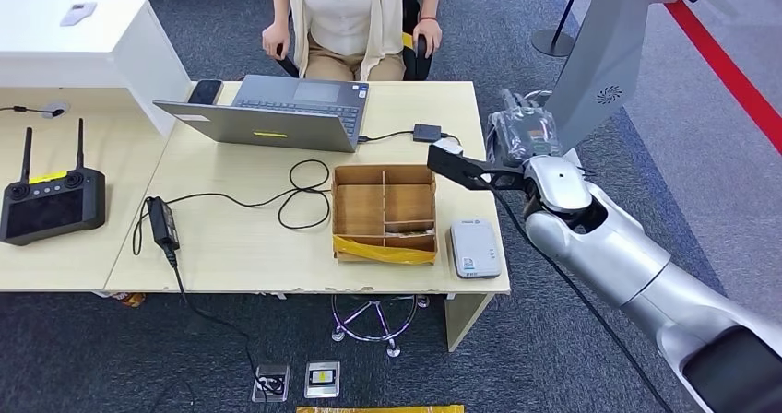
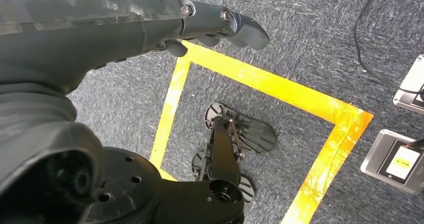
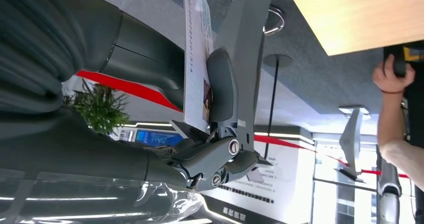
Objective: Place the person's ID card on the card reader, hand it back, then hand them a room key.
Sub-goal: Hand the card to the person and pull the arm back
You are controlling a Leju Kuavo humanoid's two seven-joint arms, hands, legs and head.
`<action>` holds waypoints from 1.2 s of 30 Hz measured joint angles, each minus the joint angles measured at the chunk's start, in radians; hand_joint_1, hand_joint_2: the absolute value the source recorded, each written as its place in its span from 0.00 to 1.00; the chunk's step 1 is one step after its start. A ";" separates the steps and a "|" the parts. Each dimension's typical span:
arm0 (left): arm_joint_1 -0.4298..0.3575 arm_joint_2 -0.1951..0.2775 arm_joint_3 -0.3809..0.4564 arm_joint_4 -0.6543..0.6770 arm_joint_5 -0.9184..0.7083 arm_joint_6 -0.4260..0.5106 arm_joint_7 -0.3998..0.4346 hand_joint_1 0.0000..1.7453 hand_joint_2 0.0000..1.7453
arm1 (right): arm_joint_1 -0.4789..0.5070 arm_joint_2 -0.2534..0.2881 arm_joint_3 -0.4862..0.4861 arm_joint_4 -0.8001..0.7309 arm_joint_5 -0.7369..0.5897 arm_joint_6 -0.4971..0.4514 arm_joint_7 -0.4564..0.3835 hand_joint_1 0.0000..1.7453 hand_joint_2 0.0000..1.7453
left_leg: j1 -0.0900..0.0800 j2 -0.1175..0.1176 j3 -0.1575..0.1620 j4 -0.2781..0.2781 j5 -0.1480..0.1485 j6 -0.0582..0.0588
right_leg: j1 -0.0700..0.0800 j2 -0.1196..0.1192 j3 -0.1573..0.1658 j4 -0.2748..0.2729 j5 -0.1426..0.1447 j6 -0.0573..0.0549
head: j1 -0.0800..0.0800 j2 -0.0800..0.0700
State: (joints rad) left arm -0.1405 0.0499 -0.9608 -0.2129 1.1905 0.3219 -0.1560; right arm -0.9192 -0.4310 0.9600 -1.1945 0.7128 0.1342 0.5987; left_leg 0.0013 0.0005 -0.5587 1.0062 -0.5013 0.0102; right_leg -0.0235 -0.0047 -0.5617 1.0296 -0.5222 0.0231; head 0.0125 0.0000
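While the right hand (image 3: 220,134) is raised off the far right corner of the desk (image 1: 231,238), its thick thumb and darker fingers (image 3: 222,86) are clamped on the ID card (image 3: 196,59), the fingers pressed flat on the printed face and the thumb behind it. Held by 1 end in this way, most of the card stands free beyond the fingertips, which on my judgement suits laying it flat on the card reader (image 1: 474,248) or offering it to the person (image 1: 350,17) seated across the desk. The reader lies at the near right corner of the desk, below and back from the fingers and well apart from them, just beside the cardboard divider box (image 1: 385,212). Whether the card has yet been read cannot be told from these frames. The right wrist view gives the grip, the print and a small photo on the card, and the person's hand (image 3: 392,74) beyond the fingertips; the head view shows the same hand (image 1: 521,132) from behind under a clear plastic cover, the card itself not distinguishable there, but it alone places reader, box, laptop (image 1: 277,109) and person. The left hand (image 2: 220,26) hangs at the robot's side over grey carpet marked with yellow tape (image 2: 280,84); its fingers are held open, with nothing between them.
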 joint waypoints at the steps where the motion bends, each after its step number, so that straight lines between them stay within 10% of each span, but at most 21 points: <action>1: -0.001 0.000 0.000 0.000 0.000 0.000 0.000 0.00 0.00 | -0.004 0.008 0.000 0.000 -0.001 -0.002 -0.009 1.00 1.00 | 0.000 0.000 0.000 0.000 0.000 0.000 | 0.000 0.000 0.000 0.000 0.000 0.000 | 0.000 0.000; 36: -0.011 0.000 -0.012 0.000 -0.030 0.007 0.010 0.00 0.00 | -0.091 0.220 0.015 0.311 -0.045 -0.124 -0.152 1.00 1.00 | 0.001 0.000 0.000 0.000 0.000 0.000 | 0.001 0.000 0.000 0.000 0.000 0.000 | 0.000 0.000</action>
State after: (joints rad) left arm -0.1512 0.0500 -0.9728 -0.2129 1.1607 0.3285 -0.1457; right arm -1.0099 -0.2106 0.9754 -0.8834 0.6679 0.0103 0.4471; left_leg 0.0026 0.0000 -0.5592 1.0062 -0.5012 0.0100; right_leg -0.0223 -0.0052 -0.5617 1.0293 -0.5222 0.0231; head 0.0126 0.0000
